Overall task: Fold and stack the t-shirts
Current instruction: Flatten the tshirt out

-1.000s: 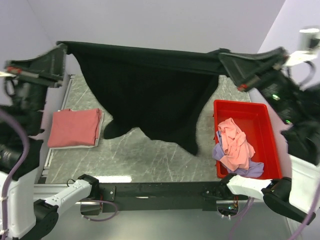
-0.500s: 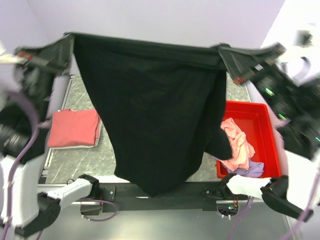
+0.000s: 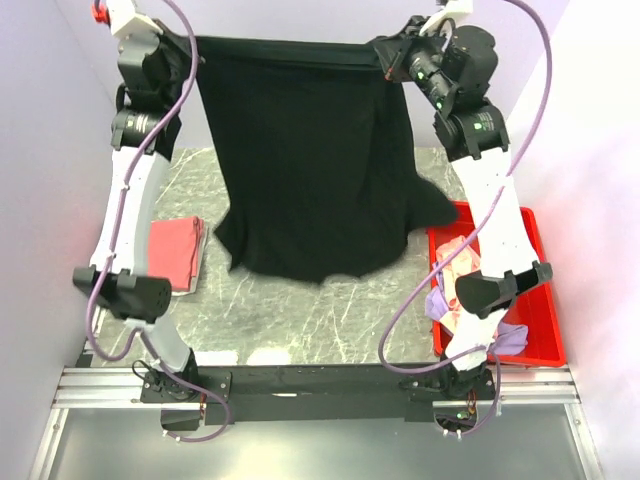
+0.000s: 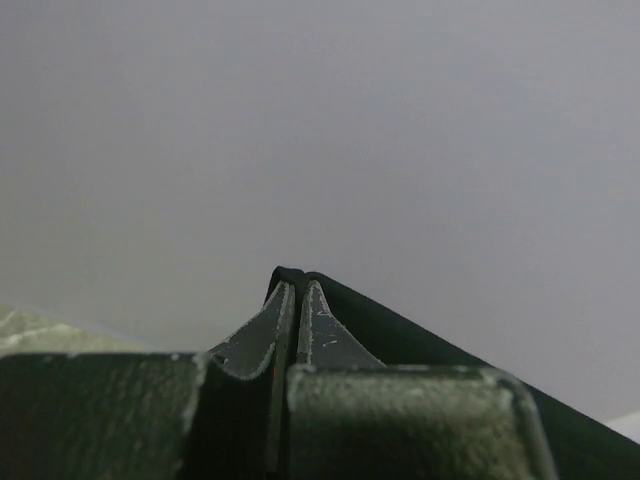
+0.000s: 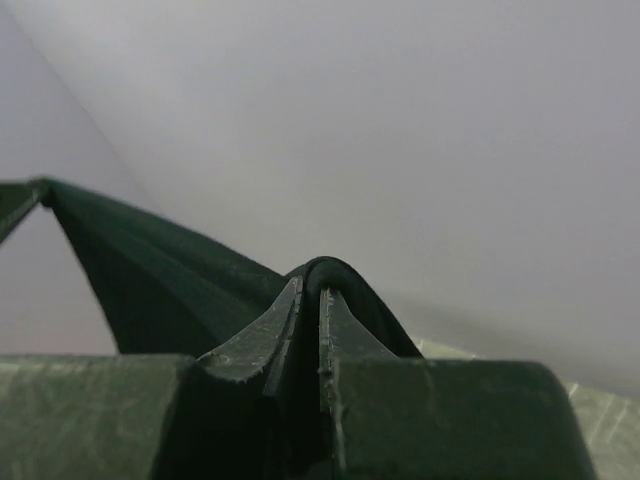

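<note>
the left claw [image 4: 298, 292] is clenched on a thin edge of the black t-shirt [image 4: 430, 345], its fingers pressed nearly together with the cloth pinched between them. the right claw [image 5: 310, 290] is clamped the same way, with a fold of that shirt wrapping over its tips. between them the shirt hangs stretched along its top edge, high above the table [image 3: 300, 315], its lower hem drooping toward the marble; whether it touches i cannot tell. it looks soft, light and limp, likely to sag and swing, so the two top corners seem the right hold, and an even pull should keep it flat for laying down. the wrist views show the pinch up close but mostly wall beyond. the top view alone shows the shirt's full spread, the folded salmon-red shirt [image 3: 178, 250] at the table's left, and the pink shirt [image 3: 452, 255] and lavender shirt [image 3: 512, 338] crumpled in the red bin [image 3: 540, 300] at right.
</note>
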Controlling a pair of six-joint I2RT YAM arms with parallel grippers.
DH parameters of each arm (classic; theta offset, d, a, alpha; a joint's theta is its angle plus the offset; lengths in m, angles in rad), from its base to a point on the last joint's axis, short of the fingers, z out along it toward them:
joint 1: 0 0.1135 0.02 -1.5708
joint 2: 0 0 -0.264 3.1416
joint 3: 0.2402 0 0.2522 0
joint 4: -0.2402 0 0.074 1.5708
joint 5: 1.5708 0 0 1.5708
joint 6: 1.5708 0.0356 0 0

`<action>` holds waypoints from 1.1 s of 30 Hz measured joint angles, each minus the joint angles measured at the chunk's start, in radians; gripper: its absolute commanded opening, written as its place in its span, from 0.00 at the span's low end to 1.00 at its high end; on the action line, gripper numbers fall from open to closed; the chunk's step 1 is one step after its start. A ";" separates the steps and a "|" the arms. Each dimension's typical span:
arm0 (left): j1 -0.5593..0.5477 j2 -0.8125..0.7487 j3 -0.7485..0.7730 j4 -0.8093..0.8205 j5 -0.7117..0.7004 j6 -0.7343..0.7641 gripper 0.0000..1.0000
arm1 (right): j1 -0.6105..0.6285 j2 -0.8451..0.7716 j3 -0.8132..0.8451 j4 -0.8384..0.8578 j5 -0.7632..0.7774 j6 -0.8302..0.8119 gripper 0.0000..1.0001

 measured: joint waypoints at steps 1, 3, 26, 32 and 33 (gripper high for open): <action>0.006 0.027 0.039 0.000 0.005 0.007 0.01 | 0.000 0.015 0.007 0.006 -0.006 -0.006 0.00; 0.013 0.058 0.101 -0.006 0.012 0.021 0.01 | 0.000 0.021 0.008 0.020 -0.018 -0.020 0.00; 0.028 -0.918 -1.492 -0.100 -0.177 -0.417 0.11 | 0.400 -0.636 -1.546 0.177 -0.122 0.021 0.09; 0.032 -1.007 -1.532 -0.340 -0.291 -0.610 0.63 | 0.477 -0.661 -1.688 0.114 -0.119 0.111 0.81; 0.032 -1.016 -1.526 -0.353 -0.295 -0.619 0.69 | 0.477 -0.669 -1.686 0.104 -0.105 0.120 0.82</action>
